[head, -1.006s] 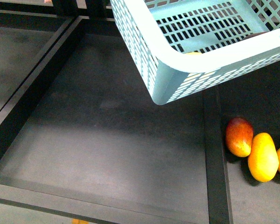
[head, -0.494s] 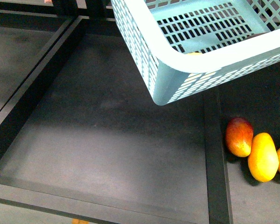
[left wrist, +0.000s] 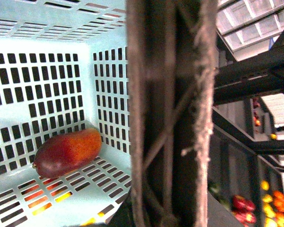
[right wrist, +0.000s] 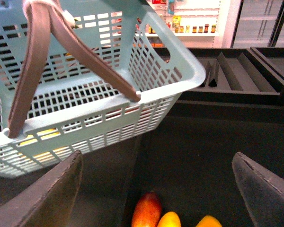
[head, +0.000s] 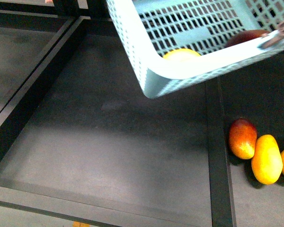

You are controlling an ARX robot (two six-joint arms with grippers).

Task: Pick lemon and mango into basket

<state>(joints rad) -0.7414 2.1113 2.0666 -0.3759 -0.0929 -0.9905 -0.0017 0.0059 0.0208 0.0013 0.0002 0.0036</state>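
Nearest, three spare mangoes (head: 260,151) lie on the dark shelf (head: 123,142), under the right gripper (right wrist: 156,189) with its fingers spread wide and empty. Farther off, the basket (head: 146,61) hangs tilted, lemon (head: 181,54) and mango (left wrist: 68,151) inside; seemingly only setting down remains. The left gripper clamps the brown handle (left wrist: 168,113).

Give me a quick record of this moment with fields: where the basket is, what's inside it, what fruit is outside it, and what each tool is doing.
basket: turquoise basket lifted and tilted above the dark shelf
handle: brown swing handle raised
inside basket: lemon by the near wall; dark red mango on the slotted base
outside basket: red-and-orange mango and yellow mangoes on the shelf, side by side
left tool: clamping the handle
right tool: right tool open, holding nothing, above the loose mangoes
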